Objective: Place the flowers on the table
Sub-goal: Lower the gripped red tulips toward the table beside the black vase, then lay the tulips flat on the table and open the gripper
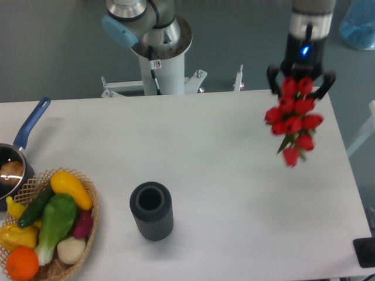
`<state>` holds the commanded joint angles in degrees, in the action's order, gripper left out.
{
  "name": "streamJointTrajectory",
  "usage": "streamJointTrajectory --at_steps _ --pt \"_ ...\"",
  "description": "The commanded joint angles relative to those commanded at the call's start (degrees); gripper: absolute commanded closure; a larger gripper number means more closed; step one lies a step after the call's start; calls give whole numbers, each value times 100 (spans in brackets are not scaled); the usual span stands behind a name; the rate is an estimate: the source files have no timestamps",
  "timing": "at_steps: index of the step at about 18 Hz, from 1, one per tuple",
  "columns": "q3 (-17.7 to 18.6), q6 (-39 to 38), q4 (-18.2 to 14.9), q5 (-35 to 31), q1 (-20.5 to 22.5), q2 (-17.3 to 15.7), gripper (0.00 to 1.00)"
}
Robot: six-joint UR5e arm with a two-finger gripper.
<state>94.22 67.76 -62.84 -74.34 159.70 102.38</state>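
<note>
While the pan (13, 161) sits at the far left edge of the table (211, 170), its blue handle angled up and right, a basket (50, 225) of vegetables lies just below it at the table's front-left corner. Right of the basket, well apart from it, a dark ribbed cylinder (152, 210) stands upright with its open mouth facing up. Behind the table's rear edge, up from the cylinder, rises the arm's white base column (158, 52) with a light-blue joint cap.

Far right of the cylinder, near the table's rear-right corner, the arm's wrist comes straight down from the top edge, a blue light glowing on it. The gripper (300, 82) points downward, its two black fingers (273, 78) spread on either side of the flowers (292, 120) and clasping the top of the bunch. The red tulips hang below the claw, slightly blurred, trailing down and a little left, above the table's right side; whether the lowest bloom touches the surface I cannot tell.
</note>
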Motion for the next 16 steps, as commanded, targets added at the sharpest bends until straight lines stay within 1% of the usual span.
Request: streamJointTrajectory --at_steps 1,3,7,11,15,16 --pt "0 0 -53 -184 -35 53 52" --pt "-26 9 -36 -457 -298 211 52" --pt "-44 9 -9 -827 -396 545 52" --pt "-97 18 8 -959 -510 844 52" --pt "-176 0 140 -994 -607 1090 52" --pt "-176 -9 218 -994 -616 1134 52"
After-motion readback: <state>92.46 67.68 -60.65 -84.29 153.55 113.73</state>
